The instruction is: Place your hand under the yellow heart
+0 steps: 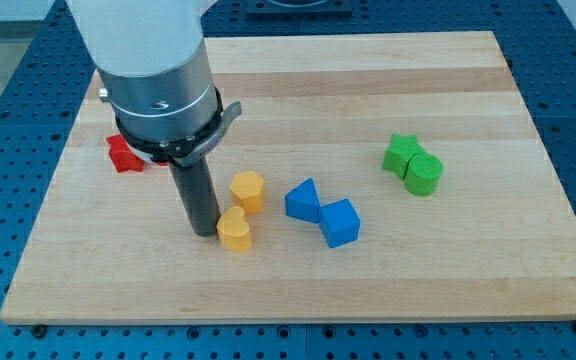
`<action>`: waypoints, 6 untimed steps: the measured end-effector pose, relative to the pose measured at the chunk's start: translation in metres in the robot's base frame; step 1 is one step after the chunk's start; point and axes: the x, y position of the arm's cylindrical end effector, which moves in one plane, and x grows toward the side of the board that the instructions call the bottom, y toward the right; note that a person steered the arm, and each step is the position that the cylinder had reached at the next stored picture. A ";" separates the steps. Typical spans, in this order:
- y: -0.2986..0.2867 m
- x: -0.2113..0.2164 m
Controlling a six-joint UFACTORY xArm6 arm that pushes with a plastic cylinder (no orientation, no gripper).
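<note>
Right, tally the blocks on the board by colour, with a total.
Yellow: 2, hexagonal block and heart
Blue: 2, triangular block and cube
Green: 2, star and cylinder
Red: 2, star-like block and one mostly hidden behind the arm
Total: 8

One red block (pixel 122 153) — mostly behind the arm (shape unclear)
</note>
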 end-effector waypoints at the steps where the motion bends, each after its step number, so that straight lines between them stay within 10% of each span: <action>1: -0.010 0.034; 6: 0.025 0.037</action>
